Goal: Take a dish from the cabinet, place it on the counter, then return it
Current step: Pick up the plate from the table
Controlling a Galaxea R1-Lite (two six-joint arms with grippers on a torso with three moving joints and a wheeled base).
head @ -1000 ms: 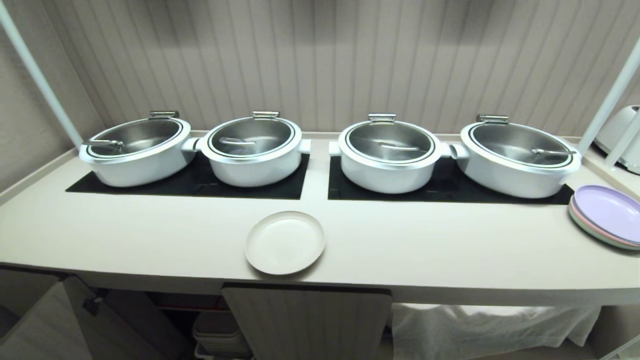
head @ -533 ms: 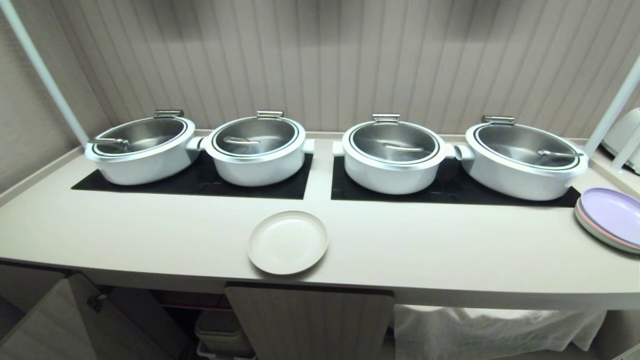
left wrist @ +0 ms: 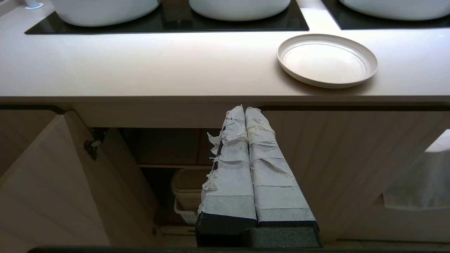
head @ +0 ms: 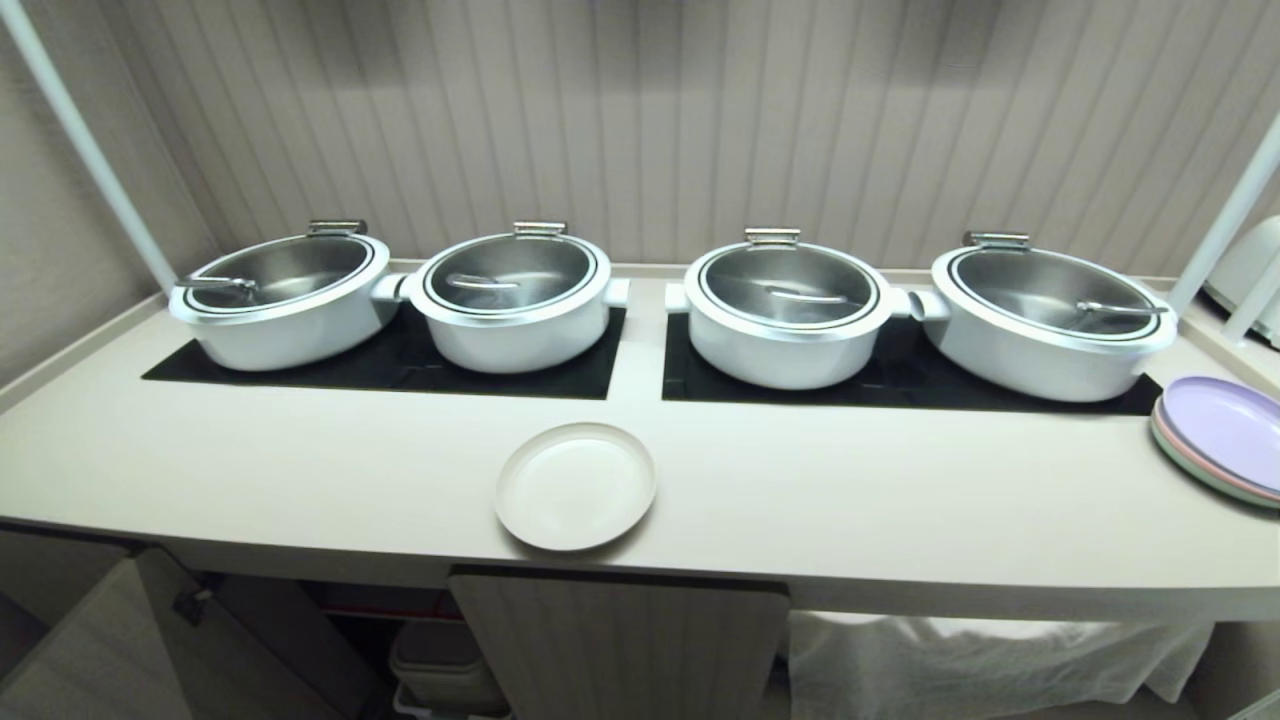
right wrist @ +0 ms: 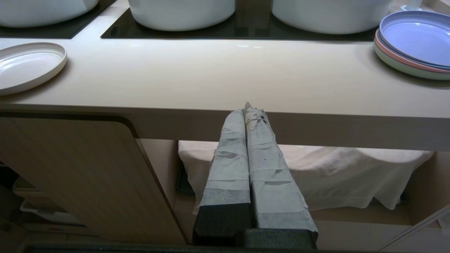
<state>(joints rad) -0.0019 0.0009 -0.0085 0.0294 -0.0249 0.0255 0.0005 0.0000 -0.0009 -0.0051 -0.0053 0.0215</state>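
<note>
pots (head: 545, 300): four, white, glass-lidded, in a row | stacked plates (head: 1218, 432): lavender on top, far right | white cloth (head: 990, 655): hanging below

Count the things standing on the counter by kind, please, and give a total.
White pots: 4
Off-white dish: 1
Stacked coloured plates, by visible rims lavender, pink, green: 3
Total: 8

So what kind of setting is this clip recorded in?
Most likely a buffet or catering serving line: four lidded white serving pots sit on black inset panels in a long counter, with stacked plates at the right end and cabinets beneath.
</note>
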